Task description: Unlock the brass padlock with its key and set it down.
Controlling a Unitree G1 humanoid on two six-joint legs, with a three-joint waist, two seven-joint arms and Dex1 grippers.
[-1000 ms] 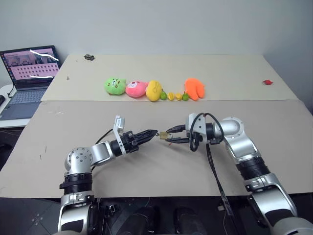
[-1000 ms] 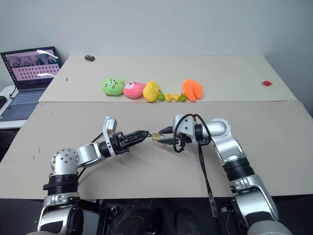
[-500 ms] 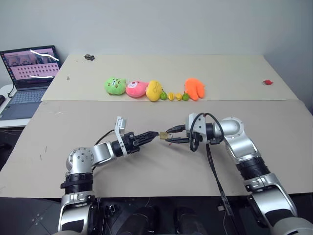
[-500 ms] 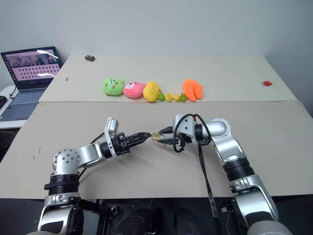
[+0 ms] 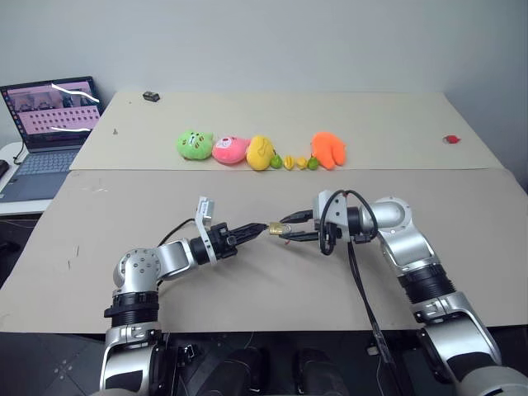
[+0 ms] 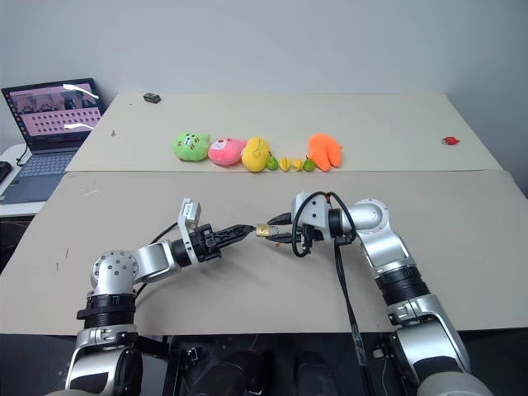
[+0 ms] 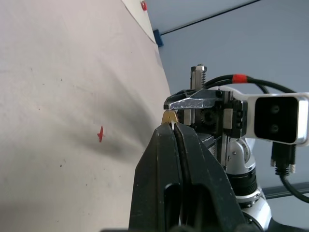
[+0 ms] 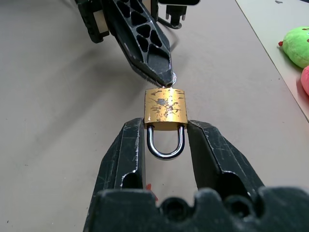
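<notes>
The table (image 5: 247,289) lies below both claws, well clear of them, with a row of plush toys (image 5: 247,150) far beyond the claws and a laptop (image 5: 49,124) off past the left arm.

The right claw (image 8: 165,137) points across toward the left one and grasps the padlock (image 8: 165,110) by the lower edge of its body, one finger on each side, the shackle (image 8: 165,144) hanging back between the fingers toward the wrist. The padlock is thus held in the air between the two claws, its keyhole end facing the left claw.

The left claw (image 7: 174,126) is clenched tight, its tips meeting right at the padlock's free end. A small silvery bit shows at those tips, likely the key (image 8: 172,77), though it is too small to be sure how far it sits in the lock.

The padlock looks light, hard and stiff, with smooth brass faces that could slip or pivot under a turning force. The flat sides of the body are the best hold, gripped firmly; the thin shackle should stay free to spring open.
</notes>
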